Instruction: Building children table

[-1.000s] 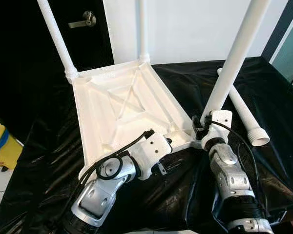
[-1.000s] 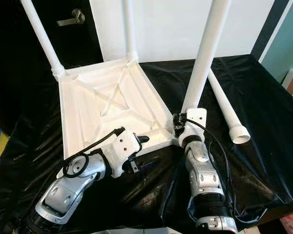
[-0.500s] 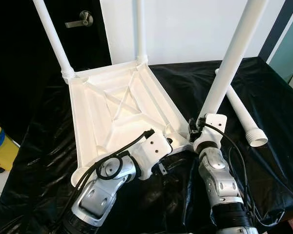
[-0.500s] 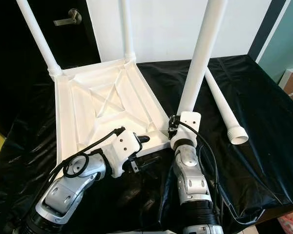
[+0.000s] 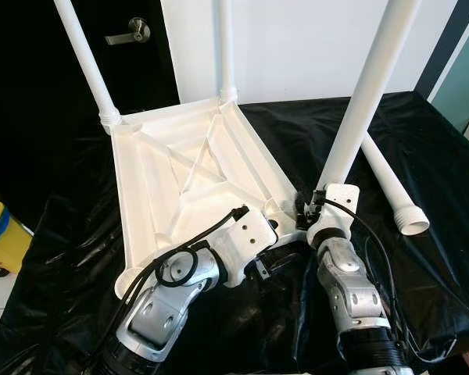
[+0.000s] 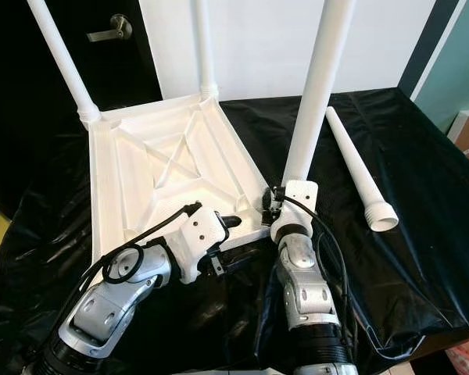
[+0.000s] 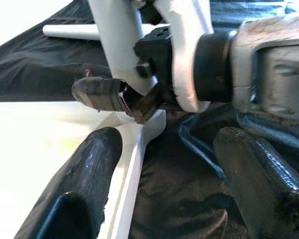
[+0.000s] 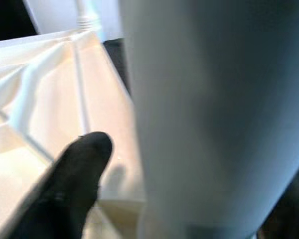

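White moulded plastic tabletop [image 5: 187,176] lies upside down on a wrinkled, glossy black cloth [image 5: 422,156], ribbed underside up with a raised X at its centre. Two round white legs [image 5: 86,58] stand screwed in at the tabletop's far corners. Right gripper [image 5: 306,211] sits open at the base of a third leg [image 5: 363,94], upright at the tabletop's near right corner. Left gripper [image 7: 164,169] sits at the tabletop's near edge, fingers [image 7: 89,164] spread wide, one either side of the rim. A loose tapered leg [image 5: 391,187] with a threaded, hollow end lies on the cloth beyond the third leg.
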You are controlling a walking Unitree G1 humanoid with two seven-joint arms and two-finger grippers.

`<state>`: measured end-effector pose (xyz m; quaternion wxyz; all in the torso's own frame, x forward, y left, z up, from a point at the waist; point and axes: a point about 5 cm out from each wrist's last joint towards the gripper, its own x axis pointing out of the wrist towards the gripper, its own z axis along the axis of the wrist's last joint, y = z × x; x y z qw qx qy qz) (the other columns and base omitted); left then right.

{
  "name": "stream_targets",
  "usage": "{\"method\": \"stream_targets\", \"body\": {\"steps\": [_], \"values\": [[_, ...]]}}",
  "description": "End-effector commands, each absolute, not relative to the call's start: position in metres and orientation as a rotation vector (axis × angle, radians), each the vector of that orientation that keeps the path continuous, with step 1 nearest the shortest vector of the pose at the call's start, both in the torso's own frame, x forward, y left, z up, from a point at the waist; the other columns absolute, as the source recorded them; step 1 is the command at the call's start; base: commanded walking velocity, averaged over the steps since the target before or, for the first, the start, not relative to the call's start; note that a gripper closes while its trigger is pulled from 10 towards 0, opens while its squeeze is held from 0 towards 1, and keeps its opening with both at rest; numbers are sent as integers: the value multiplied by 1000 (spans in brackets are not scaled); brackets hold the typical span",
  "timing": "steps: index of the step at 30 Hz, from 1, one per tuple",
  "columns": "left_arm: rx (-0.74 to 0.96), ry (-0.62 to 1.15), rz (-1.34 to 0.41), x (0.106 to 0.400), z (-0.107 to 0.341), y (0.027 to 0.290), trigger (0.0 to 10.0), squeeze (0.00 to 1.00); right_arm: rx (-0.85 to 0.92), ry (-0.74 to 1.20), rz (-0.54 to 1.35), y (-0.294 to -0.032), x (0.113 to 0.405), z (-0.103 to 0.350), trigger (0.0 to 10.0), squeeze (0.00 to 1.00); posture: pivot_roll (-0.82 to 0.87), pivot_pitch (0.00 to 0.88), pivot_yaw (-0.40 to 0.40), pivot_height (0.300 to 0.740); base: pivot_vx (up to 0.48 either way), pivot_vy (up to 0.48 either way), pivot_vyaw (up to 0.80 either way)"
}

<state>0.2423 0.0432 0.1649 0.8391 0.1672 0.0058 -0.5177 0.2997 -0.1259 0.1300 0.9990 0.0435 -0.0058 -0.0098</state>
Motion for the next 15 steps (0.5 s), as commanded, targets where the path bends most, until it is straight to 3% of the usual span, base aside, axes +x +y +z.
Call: {"method": "stream_targets", "body": {"steps": [1,3,7,10,12,13,15], "values": [[362,8,-1071,244,167,44,10000,0,90,-25,39,-126,296,130,10000,1000,-41,14,7,740,0,0,0],[362,8,-1071,244,167,44,10000,0,90,-25,39,-126,296,130,10000,1000,-41,14,7,740,0,0,0],[370,4,-1071,244,167,44,10000,0,32,-70,233,-153,296,133,10000,1000,-49,14,13,740,0,0,0],[370,4,-1071,244,167,44,10000,0,32,-70,233,-153,296,133,10000,1000,-49,14,13,740,0,0,0],[372,2,-1072,244,167,44,10000,0,7,-78,286,-160,297,134,10000,941,-50,13,15,740,0,0,0],[375,0,-1074,244,167,44,10000,0,-17,-71,335,-164,300,134,10000,0,-50,14,16,740,0,0,0],[376,0,-1075,244,167,44,10000,0,-46,-60,392,-167,303,134,10000,0,-48,14,18,740,0,0,0]]}}
